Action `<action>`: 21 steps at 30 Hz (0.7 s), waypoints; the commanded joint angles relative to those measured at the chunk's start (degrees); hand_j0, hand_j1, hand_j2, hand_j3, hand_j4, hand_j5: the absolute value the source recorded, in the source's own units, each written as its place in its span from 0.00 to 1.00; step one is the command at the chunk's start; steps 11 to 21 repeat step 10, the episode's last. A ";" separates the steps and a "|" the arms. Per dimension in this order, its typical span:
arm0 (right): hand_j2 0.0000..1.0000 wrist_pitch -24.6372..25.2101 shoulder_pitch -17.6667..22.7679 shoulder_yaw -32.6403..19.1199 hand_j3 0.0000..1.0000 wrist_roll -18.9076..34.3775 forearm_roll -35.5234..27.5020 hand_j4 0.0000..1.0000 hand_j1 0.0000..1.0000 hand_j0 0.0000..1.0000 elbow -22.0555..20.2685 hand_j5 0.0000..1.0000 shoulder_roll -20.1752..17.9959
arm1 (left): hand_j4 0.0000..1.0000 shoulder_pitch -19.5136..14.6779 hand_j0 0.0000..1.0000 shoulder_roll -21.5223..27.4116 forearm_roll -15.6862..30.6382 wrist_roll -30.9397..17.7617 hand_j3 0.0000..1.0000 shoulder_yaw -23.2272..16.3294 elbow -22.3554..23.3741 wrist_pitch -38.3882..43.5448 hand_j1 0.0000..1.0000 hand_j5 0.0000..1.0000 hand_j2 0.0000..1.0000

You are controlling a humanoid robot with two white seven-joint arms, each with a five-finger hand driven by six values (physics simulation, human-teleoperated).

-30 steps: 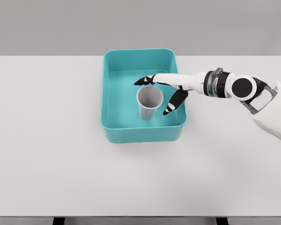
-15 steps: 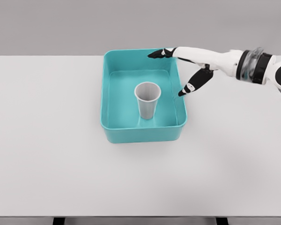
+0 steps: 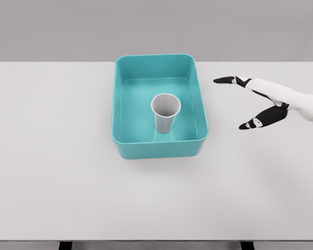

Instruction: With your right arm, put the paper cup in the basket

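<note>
A grey paper cup (image 3: 165,112) stands upright inside the teal basket (image 3: 125,147), near the middle of its floor. My right hand (image 3: 235,102) hovers over the table to the right of the basket, well apart from it. Its fingers are spread and hold nothing. The left arm does not show in the head view.
The basket sits toward the back centre of a white table (image 3: 68,182). The table's front edge runs along the bottom of the picture.
My right hand let go of the cup, rose out of the basket and has drawn back to the right, clear of the rim. The cup stayed upright in the basket.
</note>
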 commanded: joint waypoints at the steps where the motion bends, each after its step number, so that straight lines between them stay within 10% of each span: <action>1: 0.99 -1.18 0.00 -1.23 0.99 -0.02 -0.42 0.99 0.99 0.99 -0.04 0.99 -0.16 | 1.00 0.00 1.00 0.00 0.00 -0.01 1.00 0.00 0.00 0.00 1.00 1.00 1.00; 21: 1.00 -1.18 0.26 -2.81 1.00 -0.02 -0.42 1.00 1.00 1.00 0.05 1.00 0.37 | 1.00 0.18 1.00 0.00 0.44 -0.01 1.00 0.09 0.00 0.00 1.00 1.00 1.00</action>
